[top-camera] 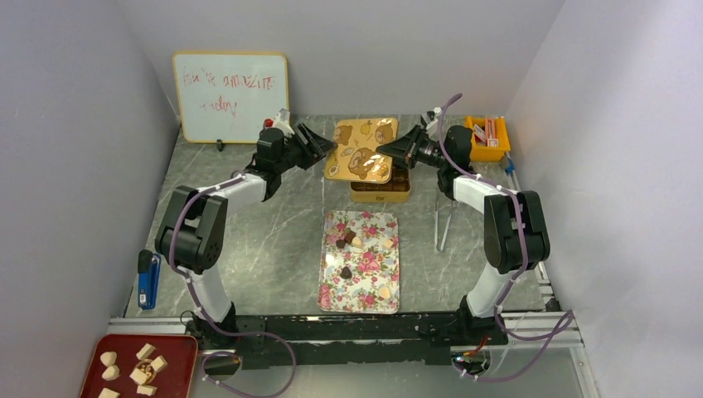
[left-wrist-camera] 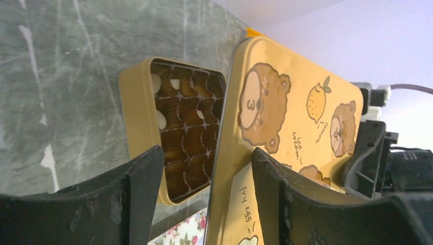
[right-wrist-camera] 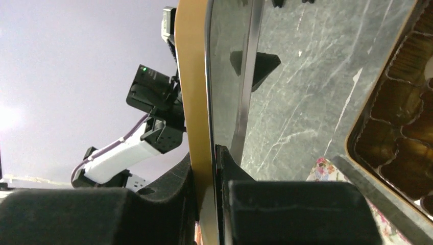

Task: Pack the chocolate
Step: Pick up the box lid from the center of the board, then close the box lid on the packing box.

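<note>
A whiteboard (top-camera: 230, 95) with red scribble leans at the back left of the grey marbled worktop (top-camera: 249, 240), and an orange bin (top-camera: 477, 151) sits at the back right. A blue handheld item (top-camera: 149, 280) lies by the left arm's base. At the near left corner, a red tray (top-camera: 176, 344) carries pale beige chunks (top-camera: 146, 351).

The gold tin lid (top-camera: 361, 149), printed with bears and a lemon, is held tilted in the air above the far part of the open gold tin (top-camera: 380, 196), partly covering it from above. The right fingers (right-wrist-camera: 291, 209) are closed tight on the lid's rim. The left fingers (left-wrist-camera: 140, 189) stand wide apart with the lid's opposite edge between them and grip nothing. From the left wrist, the tin shows rows of brown paper cups. A few pale patches lie among them, perhaps sweets, though the view is too poor to be sure.

The chocolates (top-camera: 346, 272) lie scattered on the floral tray (top-camera: 365, 300), near the middle of the worktop in front of the tin. They are small pieces: dark brown ones, a tan one and cream ones, a few clustered at the tray's far end and the others apart from each other.
</note>
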Available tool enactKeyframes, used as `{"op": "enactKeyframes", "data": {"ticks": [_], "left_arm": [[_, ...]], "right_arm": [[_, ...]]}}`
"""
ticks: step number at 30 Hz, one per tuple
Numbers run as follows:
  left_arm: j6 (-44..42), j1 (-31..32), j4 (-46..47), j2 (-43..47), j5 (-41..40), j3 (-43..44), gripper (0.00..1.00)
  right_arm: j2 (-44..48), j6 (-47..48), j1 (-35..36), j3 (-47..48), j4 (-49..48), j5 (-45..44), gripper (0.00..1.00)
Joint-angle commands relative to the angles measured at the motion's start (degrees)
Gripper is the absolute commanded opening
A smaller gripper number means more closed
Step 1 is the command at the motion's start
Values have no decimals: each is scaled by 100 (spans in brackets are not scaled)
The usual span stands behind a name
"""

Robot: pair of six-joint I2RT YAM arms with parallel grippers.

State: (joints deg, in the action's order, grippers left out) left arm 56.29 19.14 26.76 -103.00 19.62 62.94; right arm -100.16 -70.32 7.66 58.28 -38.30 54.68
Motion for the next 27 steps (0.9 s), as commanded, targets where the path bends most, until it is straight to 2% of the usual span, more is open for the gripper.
{"op": "enactKeyframes", "data": {"ticks": [1, 5, 9, 17, 19, 25, 27], "left_arm": [[131, 38, 829, -149, 506, 111, 69], [393, 38, 1405, -364, 802, 91, 68], [623, 38, 1929, -490, 995, 13, 61], [1268, 63, 3080, -811, 1579, -253, 21], [1360, 85, 3261, -866, 1716, -296, 18], [1930, 158, 4173, -1184, 2163, -268, 18], [2202, 184, 4675, -1339, 2299, -213, 14]], "right_arm": [[-153, -516, -57, 72, -1090, 391, 0], [-302, -604, -66, 129, -1110, 480, 0], [-412, -539, -84, 124, -1005, 487, 0], [-636, -544, -129, 167, -1045, 432, 0], [-689, -503, -125, 210, -1015, 445, 0], [-776, -341, -128, 343, -763, 461, 0], [-757, -175, -133, 375, -544, 429, 0]]}}
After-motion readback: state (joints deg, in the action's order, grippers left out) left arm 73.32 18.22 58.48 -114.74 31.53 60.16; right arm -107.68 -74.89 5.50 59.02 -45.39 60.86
